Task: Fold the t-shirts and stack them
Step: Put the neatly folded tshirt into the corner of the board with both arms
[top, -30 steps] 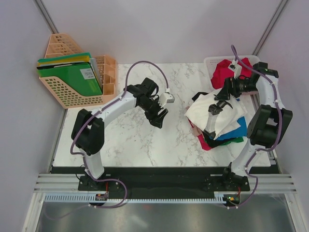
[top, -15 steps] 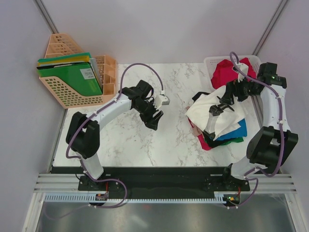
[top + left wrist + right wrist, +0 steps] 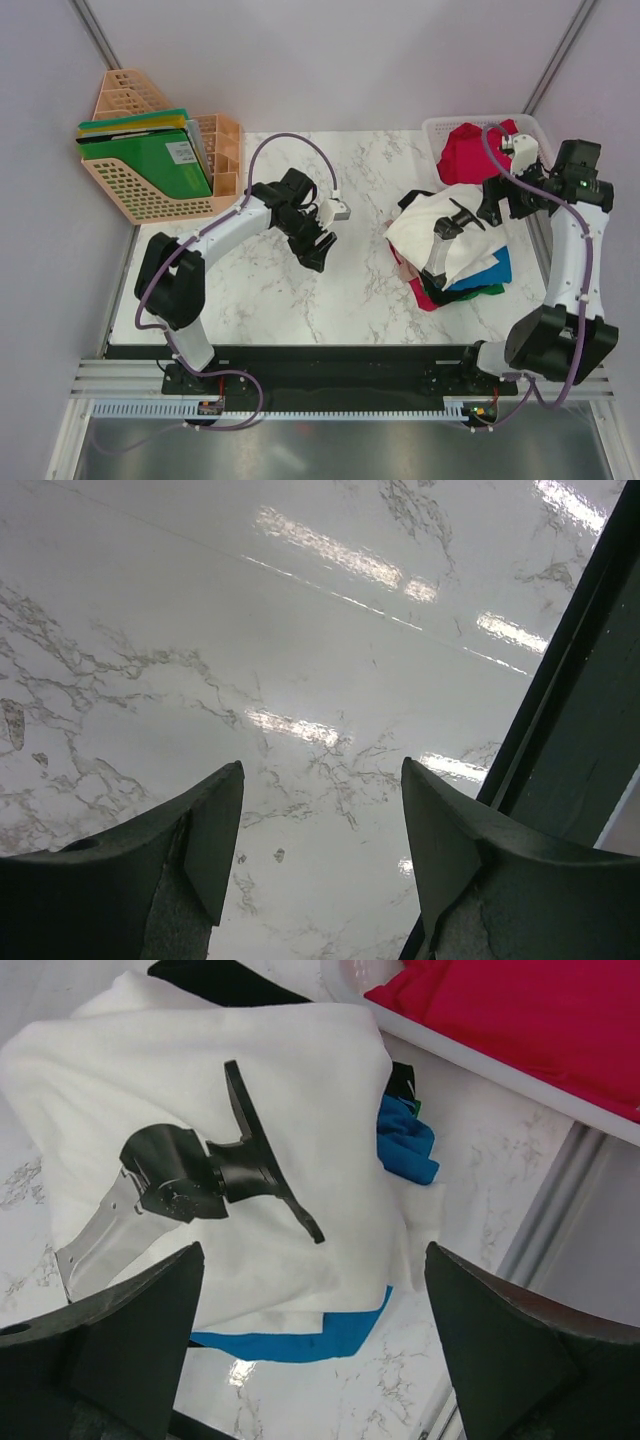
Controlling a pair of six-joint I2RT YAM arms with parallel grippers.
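Right gripper point(image 3: 312, 1255) gapes near white t-shirt point(image 3: 300, 1080), lying diagonally.

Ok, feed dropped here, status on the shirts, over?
Left claw open over table. Right claw open, aimed at white t-shirt atop unfolded heap. Red t-shirt in basket. Dark shape on white t-shirt, print or object unclear.

**White, grey-veined marble-patterned tabletop point(image 3: 270, 290): what lies on it**

A loose heap of soft cloth t-shirts point(image 3: 455, 262) lies on the right half. A large white shirt with a black print point(image 3: 410, 228) is on top, and bright blue cloth point(image 3: 492, 270) shows under it, with black, green and red edges at the near side. A white plastic mesh basket point(image 3: 437, 127) stands at the far right corner. A peach plastic lattice file rack point(image 3: 150, 205) sits at the far left corner.
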